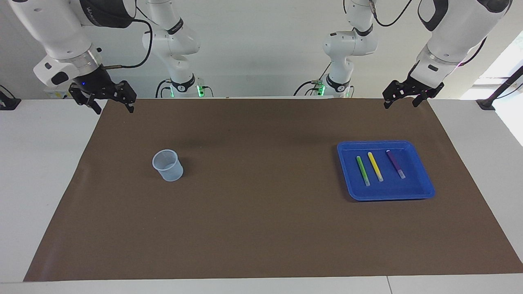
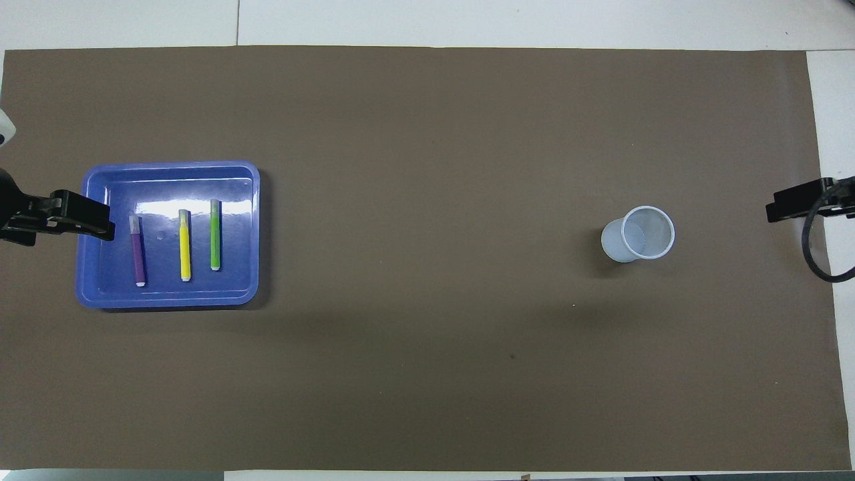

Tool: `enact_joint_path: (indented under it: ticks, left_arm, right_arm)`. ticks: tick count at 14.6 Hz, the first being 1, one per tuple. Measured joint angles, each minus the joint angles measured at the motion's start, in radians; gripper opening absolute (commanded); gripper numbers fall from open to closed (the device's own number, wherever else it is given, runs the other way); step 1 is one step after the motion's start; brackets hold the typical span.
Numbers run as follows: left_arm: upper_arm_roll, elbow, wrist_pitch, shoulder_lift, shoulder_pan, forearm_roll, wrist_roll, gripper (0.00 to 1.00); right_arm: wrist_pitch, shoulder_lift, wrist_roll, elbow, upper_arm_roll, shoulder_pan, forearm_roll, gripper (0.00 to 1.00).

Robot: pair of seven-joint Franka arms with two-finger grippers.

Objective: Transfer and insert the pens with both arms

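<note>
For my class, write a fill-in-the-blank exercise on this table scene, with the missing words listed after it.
1. The three pens lie in the blue ____.
2. The pen between the green pen and the purple pen is ____.
3. The clear cup stands upright on the brown mat and holds ____ pens.
4. Both the left gripper and the right gripper hold ____.

Missing words: tray; yellow; no; nothing

Even, bright light falls from above, and both views are sharp edge to edge. White glare streaks the floor of the blue tray (image 2: 100,294) in the overhead view, close beside the left tool (image 2: 80,215). Soft shadows hug the tray and the clear cup (image 1: 167,165). In the facing view a blown-out window (image 1: 504,65) glows just outward of that left tool (image 1: 402,100).
</note>
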Motion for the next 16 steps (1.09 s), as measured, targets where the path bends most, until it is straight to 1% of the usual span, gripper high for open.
enact_joint_path:
  ticks: [11,16]
  left_arm:
    - [0.000,0.002,0.001,0.000,0.010,-0.001,0.000,1.00]
    - [0.000,0.003,0.006,0.000,0.010,-0.005,0.000,1.00]
  right_arm:
    - [0.000,0.000,0.000,0.000,0.000,0.000,0.003,1.00]
    - [-0.044,-0.002,0.000,0.000,0.000,-0.002,0.113,1.00]
